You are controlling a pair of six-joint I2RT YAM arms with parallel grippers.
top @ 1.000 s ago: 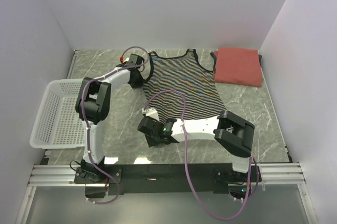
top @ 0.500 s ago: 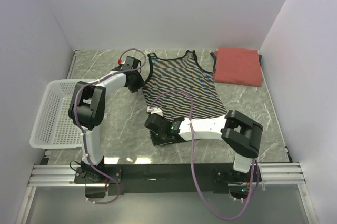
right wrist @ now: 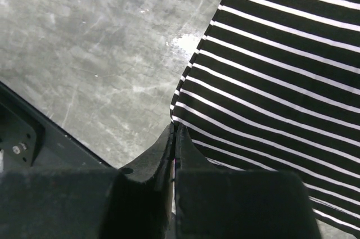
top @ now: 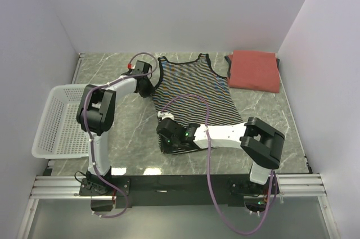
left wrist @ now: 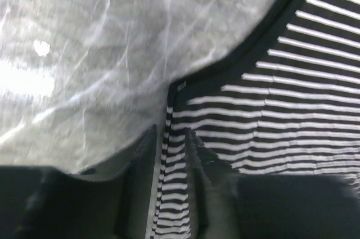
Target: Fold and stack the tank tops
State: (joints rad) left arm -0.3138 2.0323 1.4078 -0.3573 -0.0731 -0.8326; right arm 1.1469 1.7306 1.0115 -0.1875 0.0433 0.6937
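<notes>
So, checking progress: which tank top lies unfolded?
The striped top, spread flat mid-table; the red one sits folded at the far right corner.

No writing, label or number is legible on anything here.

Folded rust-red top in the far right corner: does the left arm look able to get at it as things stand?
Probably not. The left gripper sits at the striped tank top's armhole, fingers astride its edge, and the folded rust-red top lies beyond that whole garment. The right arm is in the way, too.
</notes>
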